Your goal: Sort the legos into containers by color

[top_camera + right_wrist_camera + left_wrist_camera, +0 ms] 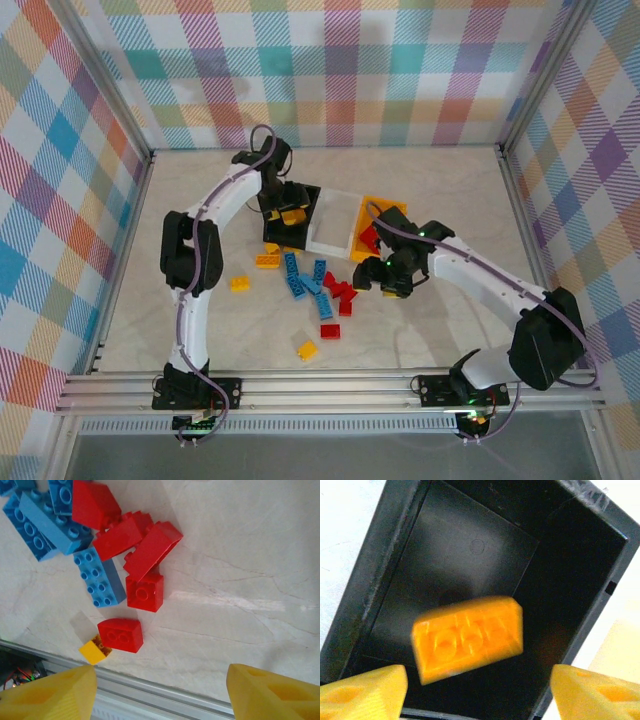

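From above, the left gripper (283,207) hangs over the black bin (306,193), and the right gripper (374,273) sits just beside the scattered legos (322,292). At the left wrist, its jaws stand apart, with a blurred yellow-orange brick (467,637) loose between them. At the right wrist, its jaws are spread and empty, with a red brick (120,635) just ahead.

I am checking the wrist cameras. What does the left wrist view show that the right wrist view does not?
Left wrist view: the black bin from above, a blurred orange brick over its floor. Right wrist view: loose red bricks, blue bricks and one small yellow brick on the table. Shared: the left gripper and right gripper each show two yellow fingers, apart, gripping nothing.
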